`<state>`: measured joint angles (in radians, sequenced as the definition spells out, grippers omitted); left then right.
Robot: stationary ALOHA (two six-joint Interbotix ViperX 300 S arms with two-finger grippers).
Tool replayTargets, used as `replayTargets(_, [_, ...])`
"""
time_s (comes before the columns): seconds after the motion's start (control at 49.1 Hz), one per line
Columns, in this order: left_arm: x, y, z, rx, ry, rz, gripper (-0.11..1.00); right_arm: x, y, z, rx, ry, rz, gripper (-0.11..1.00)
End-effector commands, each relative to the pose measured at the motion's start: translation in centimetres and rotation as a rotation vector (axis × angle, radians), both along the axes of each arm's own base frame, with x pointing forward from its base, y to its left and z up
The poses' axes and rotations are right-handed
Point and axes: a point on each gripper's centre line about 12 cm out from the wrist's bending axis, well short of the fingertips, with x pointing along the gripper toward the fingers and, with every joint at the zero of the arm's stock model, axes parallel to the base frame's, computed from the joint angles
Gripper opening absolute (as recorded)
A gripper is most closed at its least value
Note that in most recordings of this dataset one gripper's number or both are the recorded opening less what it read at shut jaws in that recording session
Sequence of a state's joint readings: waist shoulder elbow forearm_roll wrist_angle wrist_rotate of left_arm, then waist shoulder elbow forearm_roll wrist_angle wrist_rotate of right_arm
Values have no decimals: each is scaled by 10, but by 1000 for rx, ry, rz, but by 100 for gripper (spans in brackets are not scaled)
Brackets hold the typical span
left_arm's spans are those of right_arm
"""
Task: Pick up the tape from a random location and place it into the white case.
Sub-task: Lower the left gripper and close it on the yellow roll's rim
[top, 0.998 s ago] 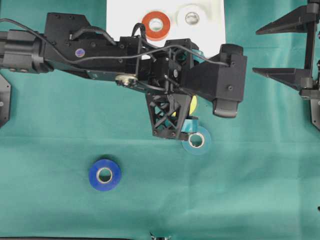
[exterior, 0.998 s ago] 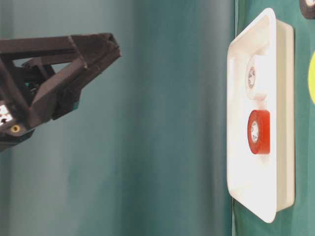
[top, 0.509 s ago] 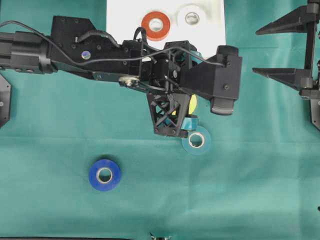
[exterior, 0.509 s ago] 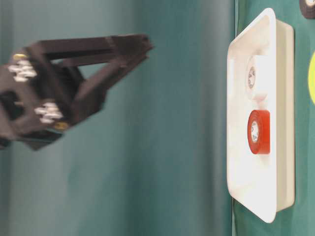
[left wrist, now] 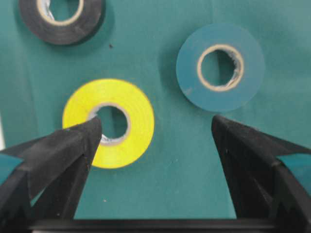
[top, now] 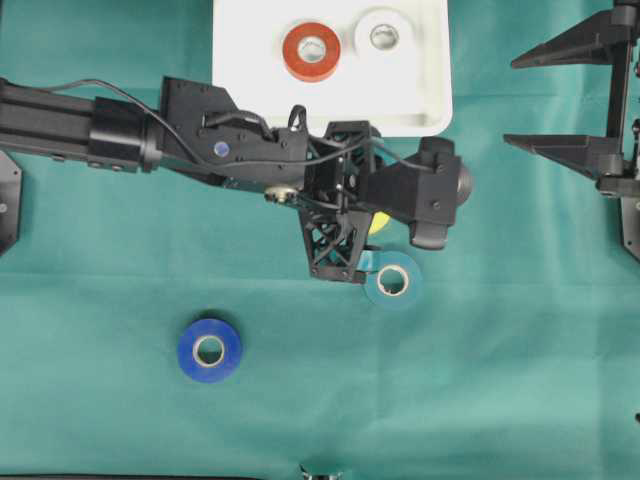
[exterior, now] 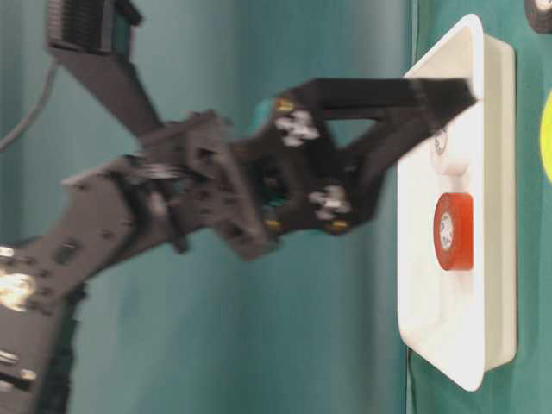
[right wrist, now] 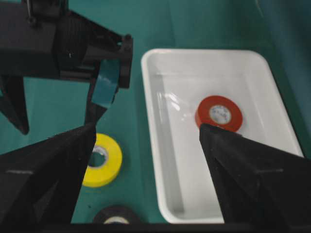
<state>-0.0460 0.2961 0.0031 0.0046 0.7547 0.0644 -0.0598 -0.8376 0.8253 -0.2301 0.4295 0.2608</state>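
Green cloth (top: 120, 400) covered the table in the overhead view, matte and faintly creased. The white case (top: 240, 90), glossy plastic with rounded corners, sat at the top edge and held a red tape roll (top: 311, 51) and a white tape roll (top: 384, 37). The left gripper (top: 350, 235) hung below the case, its body hiding most of a yellow tape roll (top: 379, 222); a teal tape roll (top: 393, 281) lay just beside one finger, and a blue tape roll (top: 209, 349) lay well apart to the lower left.

The table-level view, blurred, showed the latticed black arm reaching toward the case rim, though whether it touched the cloth could not be told.

The left wrist view showed a black tape roll (left wrist: 60, 17) and the left jaws spread wide, empty, one fingertip (left wrist: 90, 133) overlapping the yellow ring's cardboard core.

The right wrist view showed the right gripper (right wrist: 146, 145) also splayed wide, holding nothing, above the cloth beside the case.
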Motion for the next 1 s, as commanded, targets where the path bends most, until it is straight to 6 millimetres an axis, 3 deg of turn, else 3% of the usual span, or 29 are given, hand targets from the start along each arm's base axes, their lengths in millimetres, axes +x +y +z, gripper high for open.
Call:
replayTargets(0.0, [0, 3, 2, 1, -32, 5, 98, 1, -1, 4, -8, -9, -4, 86])
replayTargets(0.428, [-2, 10, -53, 3, 12, 18, 98, 2, -3, 2, -14, -2, -10, 86])
replayTargets(0.978, [-3, 23, -79, 6, 21, 38, 98, 2, -5, -2, -13, 9, -18, 86])
